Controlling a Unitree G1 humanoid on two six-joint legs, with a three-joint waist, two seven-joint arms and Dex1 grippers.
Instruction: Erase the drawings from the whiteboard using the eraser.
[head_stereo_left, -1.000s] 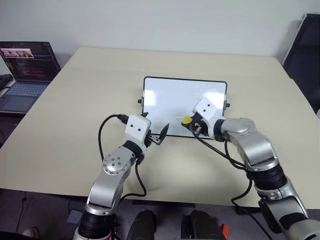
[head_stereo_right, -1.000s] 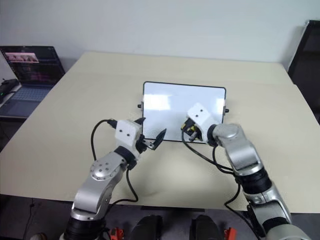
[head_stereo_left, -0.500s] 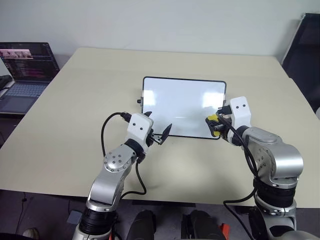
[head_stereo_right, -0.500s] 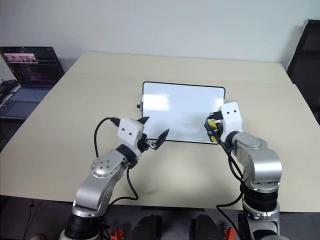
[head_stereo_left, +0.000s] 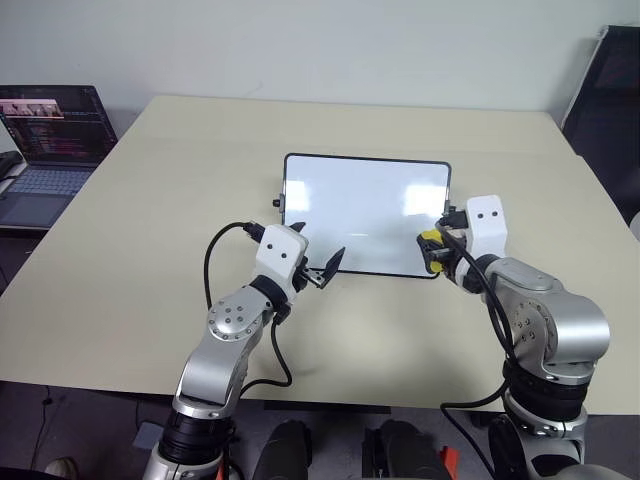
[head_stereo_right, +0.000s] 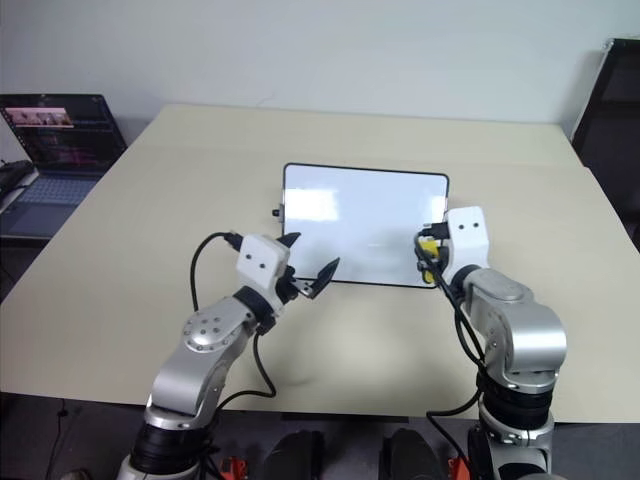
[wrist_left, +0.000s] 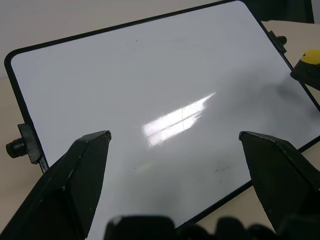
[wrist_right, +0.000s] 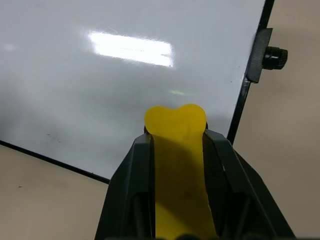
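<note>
Now eraser (wrist_right: 179, 165) clamped in R claw (wrist_right: 177, 150), over whiteboard (head_stereo_left: 360, 205) edge.

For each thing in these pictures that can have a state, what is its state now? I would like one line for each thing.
whiteboard: propped at a tilt on the table, almost wiped clean, faint traces near its near edge.
eraser: clamped in the right end effector, at the board's right near corner.
right end effector: shut on the eraser.
left end effector: open, empty, at the board's left near corner.
laptop: open, screen lit.
</note>
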